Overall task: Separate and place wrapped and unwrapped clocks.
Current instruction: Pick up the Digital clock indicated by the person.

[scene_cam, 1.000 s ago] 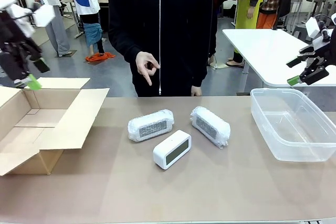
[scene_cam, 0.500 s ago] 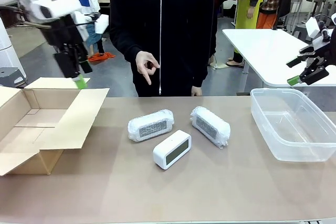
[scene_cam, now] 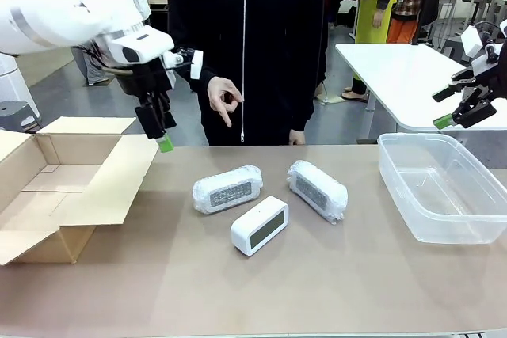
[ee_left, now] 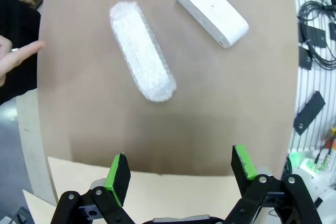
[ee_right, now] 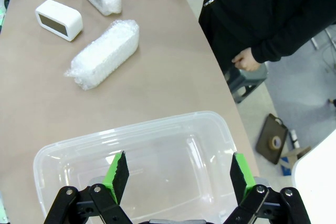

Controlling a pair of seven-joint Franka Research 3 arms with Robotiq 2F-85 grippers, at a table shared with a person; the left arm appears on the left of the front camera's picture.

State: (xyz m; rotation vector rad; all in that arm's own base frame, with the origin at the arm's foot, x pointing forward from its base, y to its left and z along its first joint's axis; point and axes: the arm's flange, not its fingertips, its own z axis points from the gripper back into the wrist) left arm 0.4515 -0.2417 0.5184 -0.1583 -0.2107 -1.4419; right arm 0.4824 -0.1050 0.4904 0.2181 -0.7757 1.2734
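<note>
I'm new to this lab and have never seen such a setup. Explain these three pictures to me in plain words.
Two white robot arms work here, each ending in a two-finger gripper with green pads. The wide picture looks across the table at a person, whose hand points downward. The other two pictures come from cameras on the wrists, looking along each gripper's fingers. The left gripper hangs open above a flap of the cardboard box. The right gripper hangs open above the clear plastic bin. Neither holds anything. On the table lie the left wrapped clock and the right wrapped clock, both in bubble wrap, and the bare white clock nearer the camera.
</note>
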